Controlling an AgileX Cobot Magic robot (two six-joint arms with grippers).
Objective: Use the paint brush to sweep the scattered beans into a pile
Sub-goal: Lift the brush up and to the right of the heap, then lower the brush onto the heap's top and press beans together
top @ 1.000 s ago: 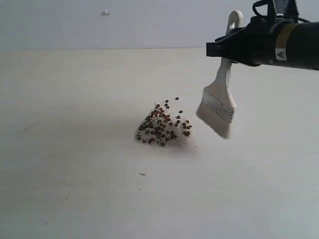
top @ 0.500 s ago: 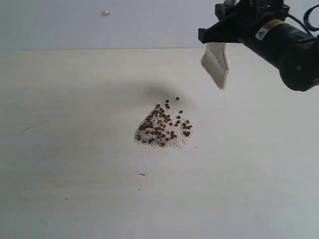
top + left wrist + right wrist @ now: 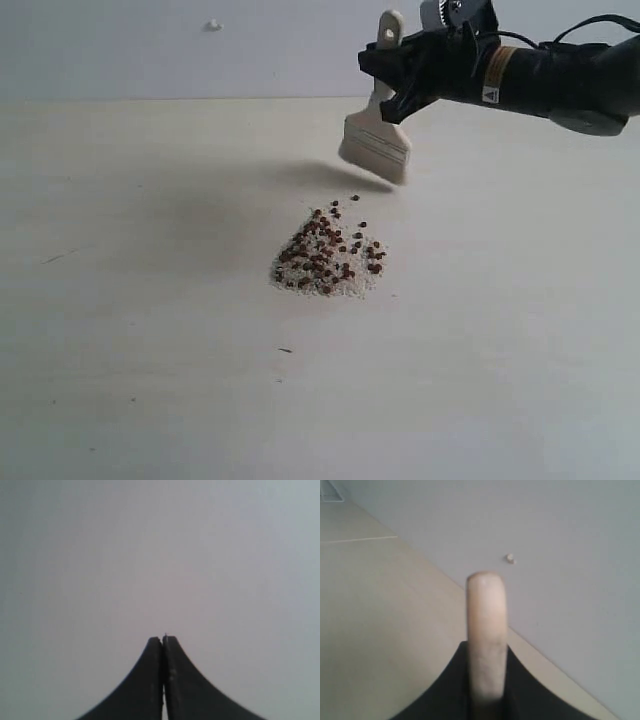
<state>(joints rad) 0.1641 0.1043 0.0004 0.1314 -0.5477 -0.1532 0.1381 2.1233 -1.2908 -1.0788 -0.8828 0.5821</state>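
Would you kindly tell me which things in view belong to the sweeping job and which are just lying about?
Belonging to the job:
- paint brush, held in the right gripper
- beans, lying in a pile

Just lying about:
- whitish crumbs among the beans
- small dark fleck on the table
- white speck on the wall

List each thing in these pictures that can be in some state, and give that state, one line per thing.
beans, gathered in a heap, with a few strays on the brush's side.
whitish crumbs, mixed in under the beans.
paint brush, held by its handle, tilted, bristles down, clear of the beans.
right gripper, shut on the paint brush.
left gripper, shut, holding nothing.
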